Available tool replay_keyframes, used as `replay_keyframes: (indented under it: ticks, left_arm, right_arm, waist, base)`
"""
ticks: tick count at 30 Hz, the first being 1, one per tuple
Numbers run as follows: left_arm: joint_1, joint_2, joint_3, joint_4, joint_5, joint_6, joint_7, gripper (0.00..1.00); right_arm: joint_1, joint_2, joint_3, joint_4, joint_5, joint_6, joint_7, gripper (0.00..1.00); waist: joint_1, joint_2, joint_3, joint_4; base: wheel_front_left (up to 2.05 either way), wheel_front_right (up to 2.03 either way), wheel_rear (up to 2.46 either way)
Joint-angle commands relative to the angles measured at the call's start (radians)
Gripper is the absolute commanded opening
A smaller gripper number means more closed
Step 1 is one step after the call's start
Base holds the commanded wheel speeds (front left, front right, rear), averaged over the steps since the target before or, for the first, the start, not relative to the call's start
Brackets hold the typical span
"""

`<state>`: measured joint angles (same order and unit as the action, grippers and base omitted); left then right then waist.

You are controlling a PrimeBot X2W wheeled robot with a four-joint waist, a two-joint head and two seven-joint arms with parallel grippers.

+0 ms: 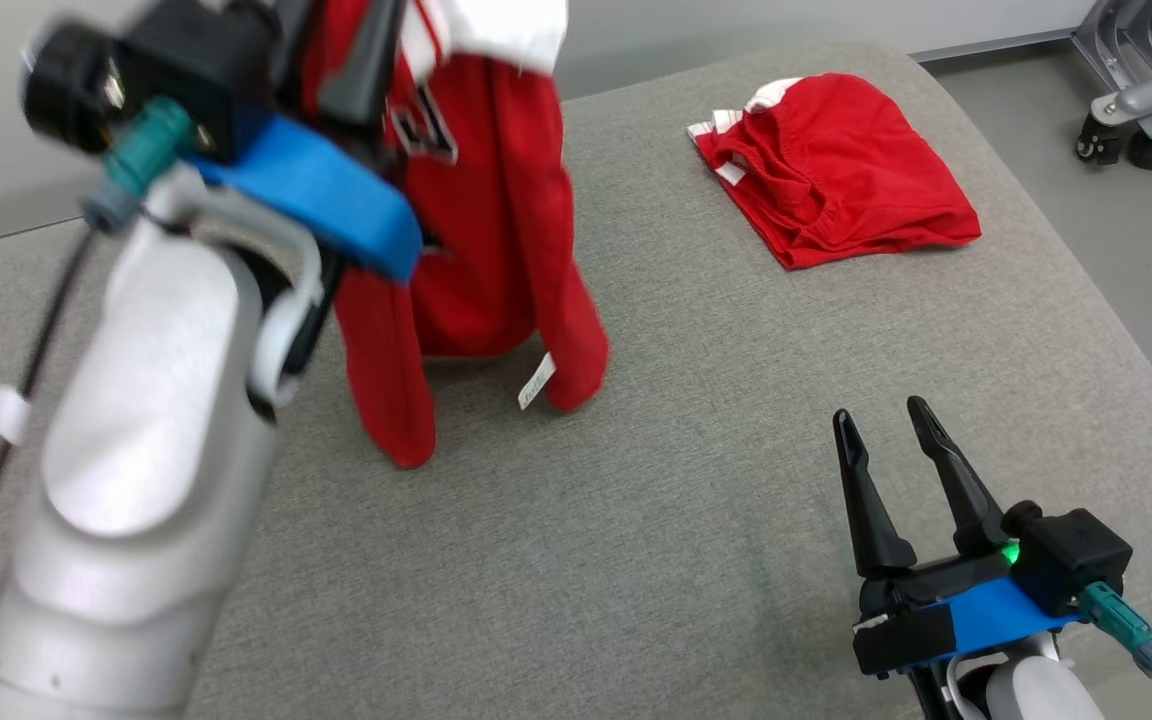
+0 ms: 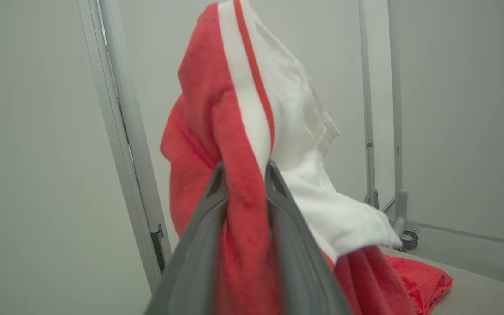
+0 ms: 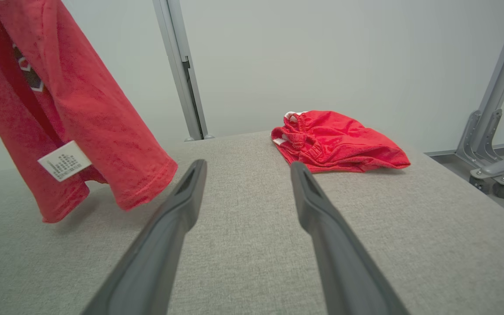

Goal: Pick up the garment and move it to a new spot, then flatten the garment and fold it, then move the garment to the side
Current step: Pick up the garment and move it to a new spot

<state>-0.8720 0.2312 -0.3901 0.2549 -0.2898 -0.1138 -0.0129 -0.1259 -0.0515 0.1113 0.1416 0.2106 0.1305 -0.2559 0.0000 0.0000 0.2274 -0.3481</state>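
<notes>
Left forearm (image 1: 136, 450) angles steeply upward, holding the left claw (image 2: 245, 170) high and clamped on the red-and-white garment (image 1: 496, 250), which hangs below it towards the desk (image 1: 686, 500). Right claw (image 1: 886, 420) sits low, fingers apart and empty. Folded red shorts (image 1: 836, 170) lie beyond it.
</notes>
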Motion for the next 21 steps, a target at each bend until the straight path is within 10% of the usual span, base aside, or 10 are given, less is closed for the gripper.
replay_keyframes:
  ticks: [1,15,17,18,21]
  left_arm:
    - [0.049,0.003,-0.007,0.013,-0.002,0.009,-0.010,0.00]
    - [0.450,-0.033,-0.102,0.181,-0.026,0.037,-0.116,0.00]
    - [0.476,-0.042,-0.116,0.202,-0.022,0.042,-0.135,0.49]
    - [0.484,-0.046,-0.121,0.210,-0.018,0.045,-0.145,1.00]
    - [0.497,-0.065,-0.124,0.217,-0.017,0.056,-0.185,1.00]
  right_arm:
    - [-0.010,0.001,0.000,0.005,-0.006,0.001,-0.005,1.00]
    - [-0.016,0.001,0.000,0.038,-0.023,0.000,-0.009,1.00]
    - [-0.013,0.001,0.002,0.042,-0.025,0.000,-0.009,1.00]
    - [-0.011,0.001,0.003,0.044,-0.026,0.001,-0.009,1.00]
    - [0.004,0.001,-0.002,0.051,-0.026,0.000,-0.009,1.00]
  waist:
    - [0.0000,0.0000,-0.002,0.007]
    - [0.0000,0.0000,-0.010,0.058]
    - [0.0000,0.0000,-0.016,0.062]
    - [0.0000,0.0000,-0.020,0.064]
    - [0.0000,0.0000,-0.033,0.077]
  base:
    - [0.00,0.00,0.00]
    - [0.00,0.00,0.00]
    - [0.00,0.00,0.00]
    - [0.00,0.00,0.00]
    - [0.00,0.00,0.00]
